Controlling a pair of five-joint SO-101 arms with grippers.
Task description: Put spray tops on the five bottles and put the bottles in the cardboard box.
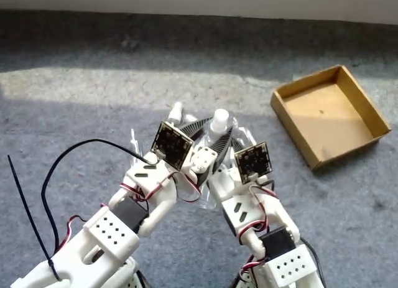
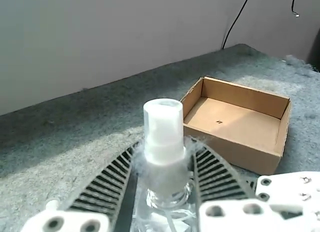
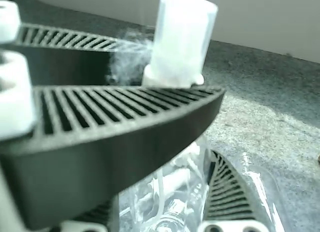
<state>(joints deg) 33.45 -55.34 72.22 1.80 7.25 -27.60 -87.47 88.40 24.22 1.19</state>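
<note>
A clear bottle with a white spray top (image 1: 219,121) is held upright between both arms at the middle of the grey carpet. In the left wrist view the spray top (image 2: 163,129) stands between my left gripper's (image 2: 165,167) black ribbed fingers, which are shut on the bottle's neck. My right gripper (image 3: 170,192) is shut lower down on the bottle's clear body (image 3: 167,184), with the white cap (image 3: 182,39) rising above my left gripper's big ribbed finger (image 3: 110,127). The open cardboard box (image 1: 329,111) lies to the right with nothing in it, and also appears beyond the bottle (image 2: 235,119).
More clear bottles (image 1: 249,136) lie on the carpet just right of the held one, one of them visible beside my right gripper (image 3: 260,184). Another white top (image 1: 176,110) sits left of the grippers. A black cable (image 1: 50,176) loops over the carpet at left.
</note>
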